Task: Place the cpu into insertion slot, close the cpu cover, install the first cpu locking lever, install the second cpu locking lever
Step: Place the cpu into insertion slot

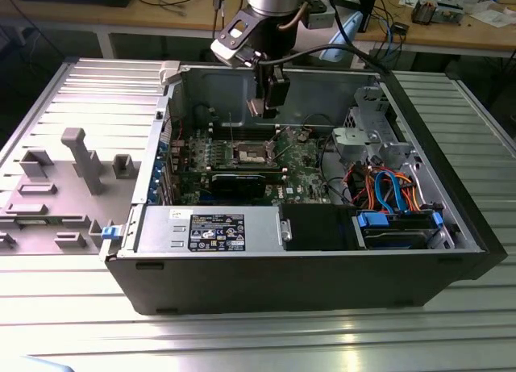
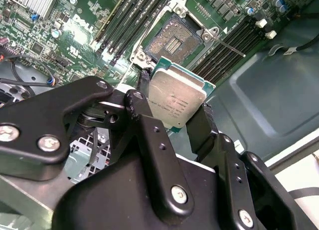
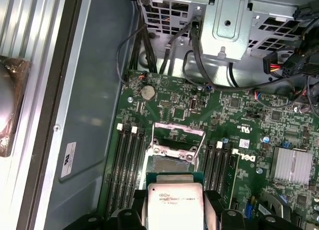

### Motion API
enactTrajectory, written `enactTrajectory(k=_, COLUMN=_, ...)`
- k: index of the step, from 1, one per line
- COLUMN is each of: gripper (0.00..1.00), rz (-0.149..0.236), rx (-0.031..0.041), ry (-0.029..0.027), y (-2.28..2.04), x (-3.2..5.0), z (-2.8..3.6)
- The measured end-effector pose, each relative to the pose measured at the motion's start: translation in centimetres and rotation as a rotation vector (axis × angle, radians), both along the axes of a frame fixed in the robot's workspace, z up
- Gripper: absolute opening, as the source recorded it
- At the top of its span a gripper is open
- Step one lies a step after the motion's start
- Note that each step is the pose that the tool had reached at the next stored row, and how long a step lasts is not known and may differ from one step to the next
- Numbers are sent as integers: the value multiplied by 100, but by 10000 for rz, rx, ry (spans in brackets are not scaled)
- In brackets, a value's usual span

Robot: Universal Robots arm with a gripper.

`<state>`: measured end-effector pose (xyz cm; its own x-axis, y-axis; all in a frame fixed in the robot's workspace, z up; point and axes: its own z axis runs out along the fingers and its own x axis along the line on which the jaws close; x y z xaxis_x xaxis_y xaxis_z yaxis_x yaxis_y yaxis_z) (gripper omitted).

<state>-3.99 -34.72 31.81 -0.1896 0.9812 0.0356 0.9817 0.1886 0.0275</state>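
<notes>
Silvery cpu (image 2: 177, 96) in gripper (image 2: 173, 101) (side edges hidden), near insertion slot (image 2: 172, 38)

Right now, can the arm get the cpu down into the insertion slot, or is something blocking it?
Probably yes. The jaws hold the cpu over the insertion slot, whose centre lies bare, and the cpu cover looks swung up clear of it.

Tool (image 3: 175, 211) grips cpu (image 3: 172, 202) near insertion slot (image 3: 171, 163); cpu cover (image 3: 178, 129) open.
</notes>
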Motion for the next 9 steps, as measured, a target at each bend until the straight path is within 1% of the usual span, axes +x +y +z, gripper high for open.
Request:
enactTrajectory(k=5, gripper=54, rz=-36, rx=1, ry=-1, y=0, x=0, z=-4)
enactTrajectory(k=9, gripper=54, rz=-499, rx=-32, ry=-1, y=-1, x=0, z=-54)
